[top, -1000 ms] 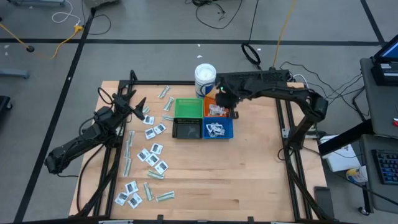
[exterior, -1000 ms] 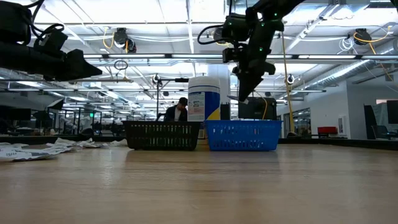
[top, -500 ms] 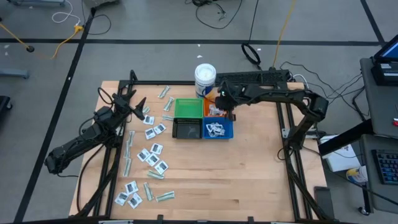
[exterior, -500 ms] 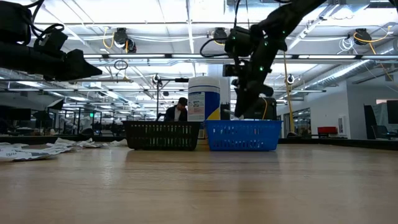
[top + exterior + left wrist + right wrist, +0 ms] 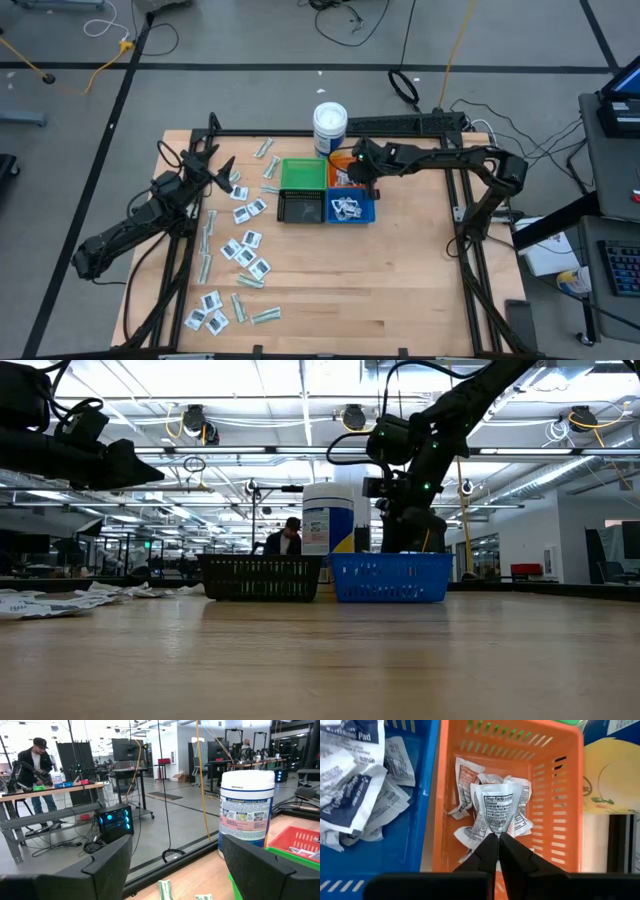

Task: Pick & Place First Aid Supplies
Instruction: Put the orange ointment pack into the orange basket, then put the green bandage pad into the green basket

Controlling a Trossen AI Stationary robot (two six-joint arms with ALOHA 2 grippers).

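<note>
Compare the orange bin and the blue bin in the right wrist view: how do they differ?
Colour: the orange bin versus the blue bin beside it. Contents: the orange bin holds white packets with dark "Drug Facts" print; the blue bin holds white sachets with blue print. The right claw, shut on a packet, is over the orange bin, not the blue one. Both are slotted plastic and already hold several packets.

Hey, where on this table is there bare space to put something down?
The wooden table is bare along its right side and the front, right of the scattered packets. It is crowded on the left among those packets, and around the four bins beside the white tub.
</note>
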